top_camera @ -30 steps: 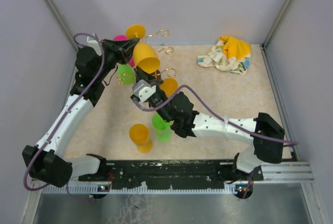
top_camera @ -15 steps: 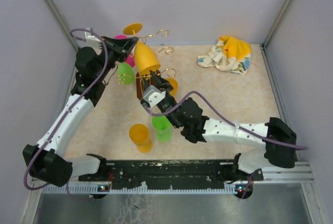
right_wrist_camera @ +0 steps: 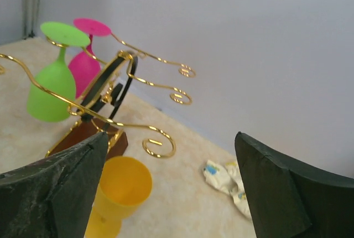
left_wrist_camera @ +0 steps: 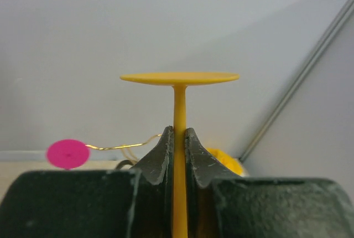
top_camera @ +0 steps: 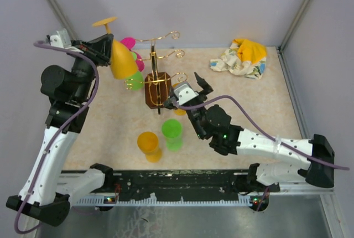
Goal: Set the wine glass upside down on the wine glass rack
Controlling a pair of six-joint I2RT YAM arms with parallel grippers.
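My left fingers (left_wrist_camera: 159, 158) clamp the wine glass (left_wrist_camera: 179, 77) stem, foot up for hooking; glass hangs high, left of the wine glass rack (top_camera: 155, 77). My right fingers (right_wrist_camera: 276, 188) spread, empty, right of rack.

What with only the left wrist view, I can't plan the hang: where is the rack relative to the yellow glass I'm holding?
Observer: In the top view the wine glass rack stands right of the held wine glass.
Operator: Any hooks taken?
Observer: A green glass hangs on its left side, beside the pink glass.
Operator: Right arm?
Observer: Right gripper is open, empty, beside the rack's right side.
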